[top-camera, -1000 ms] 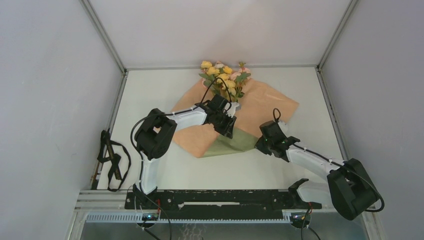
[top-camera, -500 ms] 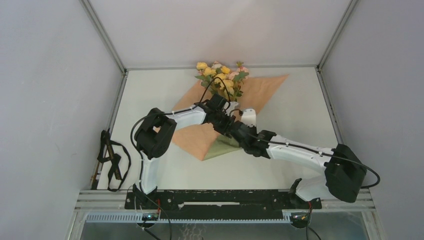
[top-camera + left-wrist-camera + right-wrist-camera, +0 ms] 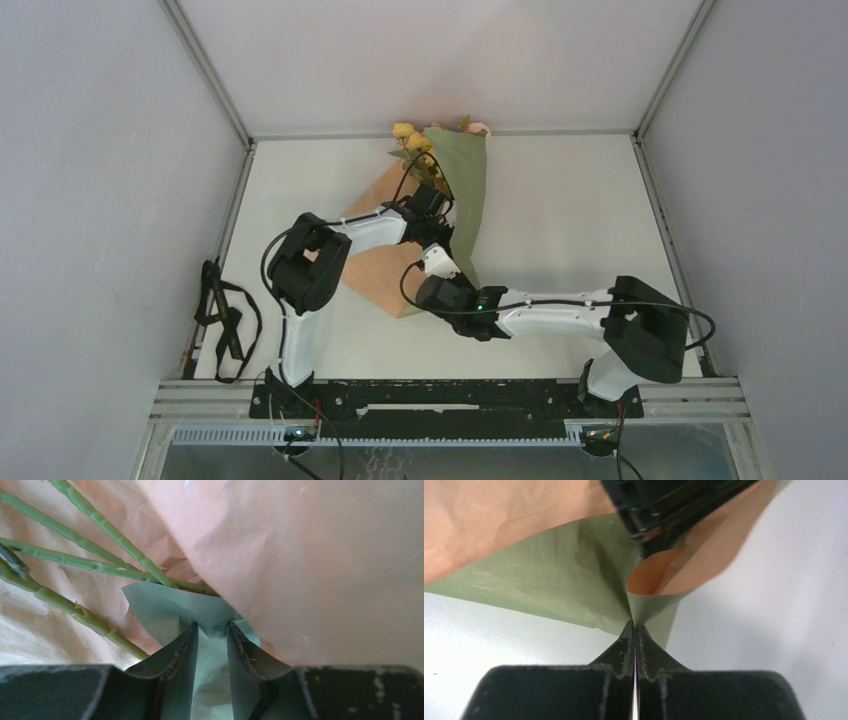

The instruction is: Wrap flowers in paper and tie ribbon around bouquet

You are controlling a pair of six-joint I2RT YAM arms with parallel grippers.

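**Paper folded over the flowers, both arms pinching it**

The paper (image 3: 466, 190) lies at the middle of the table (image 3: 570, 220), running from the near side up to the far edge. Its olive-green face is turned up in a long flap folded across the flowers (image 3: 405, 132). Only a few yellow blooms and a touch of pink peep out at the far end. To the left of the flap, the peach-orange side lies flat on the table in a broad wedge. The sheet is lightly creased, and the fold narrows toward the near end.

The left arm (image 3: 365, 232) reaches in from the left over the peach part. The left jaws stand partway closed, with a pale-green fold of the paper filling the gap between them. They grip it just where the green stems (image 3: 75, 609) come together. The stems are jointed and bare of leaves here, and they fan out over the peach side under an overhanging peach fold.

The right arm (image 3: 555, 312) stretches leftward along the near side. The right jaws are pressed tight together on a thin edge of the paper at its near tip, green outside with peach curling inside. The two sets of jaws are near one another.

The ribbon (image 3: 225, 320) lies in black loops beside the table's left edge, toward the near side, well apart from the paper.
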